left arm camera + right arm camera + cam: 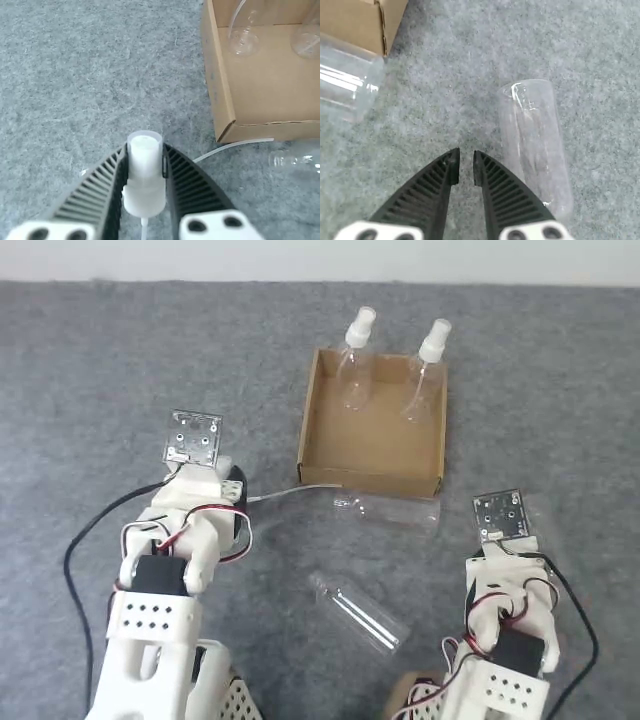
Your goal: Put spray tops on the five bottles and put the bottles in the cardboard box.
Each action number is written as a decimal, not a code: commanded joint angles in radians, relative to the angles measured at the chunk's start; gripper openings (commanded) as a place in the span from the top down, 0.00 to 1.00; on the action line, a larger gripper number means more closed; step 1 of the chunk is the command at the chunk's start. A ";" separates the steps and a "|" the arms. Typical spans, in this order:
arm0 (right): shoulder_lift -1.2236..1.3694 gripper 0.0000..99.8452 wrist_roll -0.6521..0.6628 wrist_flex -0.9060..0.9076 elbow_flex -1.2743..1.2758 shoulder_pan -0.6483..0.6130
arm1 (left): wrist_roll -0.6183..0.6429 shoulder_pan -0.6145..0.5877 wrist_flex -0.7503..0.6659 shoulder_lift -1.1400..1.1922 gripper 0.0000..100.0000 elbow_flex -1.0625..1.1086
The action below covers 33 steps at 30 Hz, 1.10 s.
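Lying on the grey carpet (120,370), per the high view: one open cardboard box (372,480) of plain brown board, and two clear bottles without tops.

Item 1. First loose bottle (395,510), on its side just beside the box's near wall. In the right wrist view one end of it is seen close to a box corner.

Item 2. Second loose bottle (360,612), on its side between the two arms, apart from the box.

Item 3. Third loose bottle (535,150), on its side, logged from the right wrist view just beside the right gripper (464,157) and not touched by it. That claw is all but pressed together, with a slim gap at the tips and nothing held.

Items 4 and 5. Left topped bottle (355,370) and right topped bottle (425,385), both clear with white spray tops fitted. They are placed inside the box, and their tops rise above its far wall.

Item 6. Loose white spray top (145,175), shown by the left wrist view to be pinched between the ribbed black jaws of the left gripper (144,150), above the carpet and near the box's corner.

Item 7. Thin white tube (235,146), laid on the carpet along the box's near corner. It is traced in the high view as a pale line running from the left arm toward the box.

No readable print is made out on any item.
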 commanded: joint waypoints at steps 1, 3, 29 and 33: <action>0.001 0.99 -0.009 -0.019 0.021 0.001 | -0.002 -0.003 -0.069 -0.031 0.99 0.012; 0.001 0.99 -0.009 -0.019 0.021 0.001 | -0.003 -0.008 -0.107 -0.031 0.99 0.031; 0.005 0.99 -0.009 0.225 -0.324 0.012 | -0.005 0.000 -0.114 -0.031 0.99 0.039; 0.024 0.99 0.041 0.231 -0.404 0.044 | -0.006 0.000 -0.114 -0.031 0.99 0.039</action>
